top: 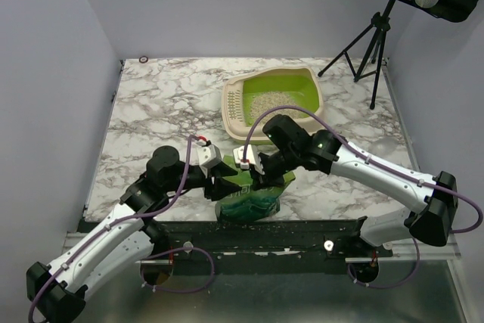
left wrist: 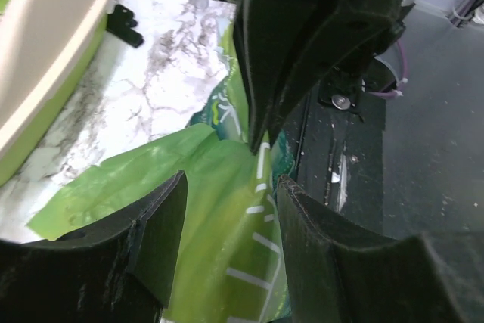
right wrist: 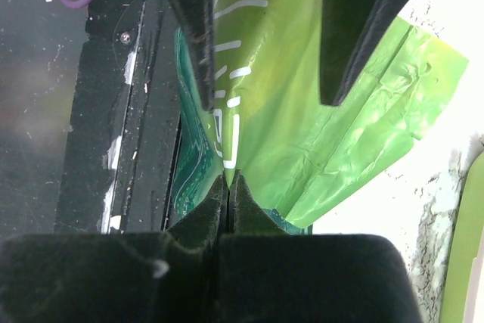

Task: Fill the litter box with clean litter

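Although the litter box [top: 235, 105] already holds a patch of litter [top: 268, 100], much of its lime floor shows bare toward the 2 o'clock corner, so I judge the filling only partly done. In the top view the box sits on the marble table [top: 159, 104] past the middle. Its long axis runs roughly from 9 to 3 o'clock, with the slotted end at 9.

The green bag [top: 248, 202] stands at the table's near edge, at about 6 o'clock from the box and well apart from it. Both arms meet over its top.

The right gripper [right wrist: 227, 181] is clenched on a fold of the bag's upper edge, fingers pressed together with the film pinched between them. The left gripper [left wrist: 231, 185] is released. Its fingers are spread and straddle the bag's top from the 9 o'clock side, the film lying in the gap, and I see no clamping.

From both sets of fingers the box lies at about 12 to 1 o'clock. The right arm reaches in from about 3 o'clock and is the nearer one. Any pour would have to carry the bag's mouth away from the table edge and over the beige rim, across the box's short axis. With only one pinch on thin film, the bag could sag or spill short of the rim.
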You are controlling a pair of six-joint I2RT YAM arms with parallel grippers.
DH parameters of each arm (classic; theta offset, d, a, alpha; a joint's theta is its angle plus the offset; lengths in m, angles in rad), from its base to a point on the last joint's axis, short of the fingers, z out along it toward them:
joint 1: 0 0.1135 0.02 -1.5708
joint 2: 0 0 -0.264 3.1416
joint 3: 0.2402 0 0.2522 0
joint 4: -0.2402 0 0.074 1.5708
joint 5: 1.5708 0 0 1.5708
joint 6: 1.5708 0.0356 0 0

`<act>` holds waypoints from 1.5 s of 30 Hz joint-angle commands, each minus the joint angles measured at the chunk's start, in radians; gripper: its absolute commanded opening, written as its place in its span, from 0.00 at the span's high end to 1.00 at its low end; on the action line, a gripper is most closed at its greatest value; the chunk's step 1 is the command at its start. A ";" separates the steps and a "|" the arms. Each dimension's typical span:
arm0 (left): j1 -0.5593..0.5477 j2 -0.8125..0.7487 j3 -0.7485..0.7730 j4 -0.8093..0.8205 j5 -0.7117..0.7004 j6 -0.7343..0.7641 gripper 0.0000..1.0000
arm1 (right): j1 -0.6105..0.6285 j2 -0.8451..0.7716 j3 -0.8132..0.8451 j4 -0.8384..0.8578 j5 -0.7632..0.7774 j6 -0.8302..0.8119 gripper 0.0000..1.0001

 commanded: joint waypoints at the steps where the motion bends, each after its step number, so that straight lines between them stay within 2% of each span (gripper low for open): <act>1: -0.020 0.029 -0.008 0.033 0.110 0.012 0.41 | -0.009 -0.016 -0.006 0.089 -0.057 0.010 1.00; 10: -0.080 0.064 -0.023 -0.004 0.079 0.031 0.36 | -0.010 -0.025 -0.010 0.093 -0.052 0.013 1.00; 16: -0.143 0.173 -0.006 -0.055 0.033 0.058 0.36 | -0.013 -0.038 -0.012 0.096 -0.049 0.013 1.00; 20: -0.151 0.183 -0.008 -0.056 -0.021 0.066 0.39 | -0.013 -0.059 -0.021 0.095 -0.050 0.017 1.00; 22: -0.151 0.184 -0.011 -0.050 -0.054 0.066 0.49 | -0.013 -0.071 -0.029 0.096 -0.053 0.017 1.00; 24: -0.149 0.201 -0.005 -0.055 -0.088 0.064 0.77 | -0.012 -0.079 -0.033 0.096 -0.052 0.022 1.00; 26: -0.151 0.218 0.007 -0.065 -0.113 0.067 0.99 | -0.013 -0.085 -0.036 0.093 -0.047 0.025 1.00; 30: -0.151 0.207 0.029 -0.085 -0.188 0.087 1.00 | -0.012 -0.113 -0.056 0.093 0.002 0.039 0.99; 31: -0.151 0.191 0.034 -0.082 -0.209 0.093 1.00 | -0.012 -0.122 -0.062 0.098 0.020 0.048 0.91; 32: -0.151 0.168 0.037 -0.079 -0.223 0.100 1.00 | -0.013 -0.131 -0.065 0.102 0.041 0.057 0.78; 33: -0.149 0.146 0.040 -0.079 -0.241 0.110 1.00 | -0.013 -0.136 -0.064 0.102 0.063 0.068 0.71; 36: -0.151 0.095 0.054 -0.094 -0.263 0.155 1.00 | -0.020 -0.170 -0.065 0.104 0.124 0.100 0.59; 40: -0.152 0.086 0.067 -0.124 -0.263 0.179 1.00 | -0.021 -0.242 -0.094 0.102 0.198 0.102 0.52; 45: -0.163 0.042 0.029 -0.092 -0.292 0.172 1.00 | -0.023 -0.332 -0.182 0.121 0.201 0.037 0.49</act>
